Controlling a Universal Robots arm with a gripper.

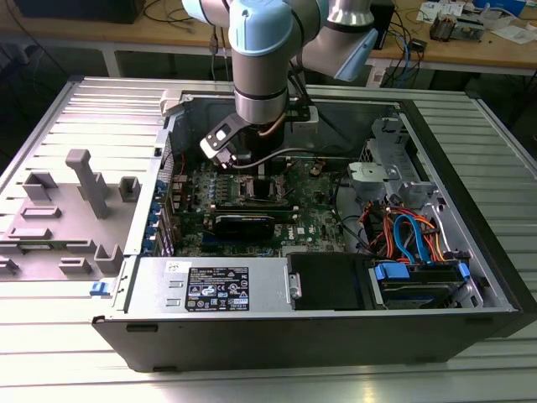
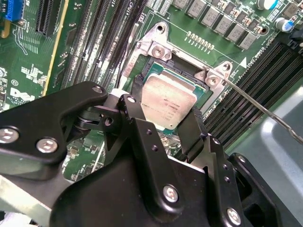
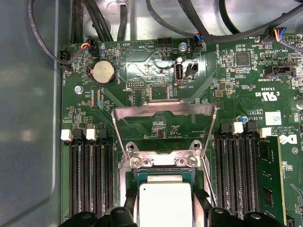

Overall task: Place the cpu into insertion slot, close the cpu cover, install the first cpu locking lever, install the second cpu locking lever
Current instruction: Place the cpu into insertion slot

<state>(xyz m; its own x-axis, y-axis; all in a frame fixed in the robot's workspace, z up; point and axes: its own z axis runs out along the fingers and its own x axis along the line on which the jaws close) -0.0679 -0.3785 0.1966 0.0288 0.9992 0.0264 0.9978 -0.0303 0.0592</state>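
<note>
Jaws: clamped on cpu (image 2: 166, 101) by opposite edges, centre of second wrist view. Chip directly over insertion slot (image 2: 182, 70), slightly tilted; seated or not, cannot tell. cpu cover (image 3: 161, 108) swung open, upper centre of first wrist view.

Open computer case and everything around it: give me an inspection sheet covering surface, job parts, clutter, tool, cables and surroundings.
Surface: ribbed metal table carrying the open computer case, with a green motherboard inside.
Job's things: cpu at the insertion slot, cannot tell if it is seated; cpu cover standing open; one locking lever swung free.
Clutter: grey holder blocks on the table at the exterior view's left.
Tool: tool shut on two opposite edges of the cpu.
Cables: orange and blue cables inside the case; black cables beside the board.
Surroundings: wooden bench behind, with loose items on it.
</note>
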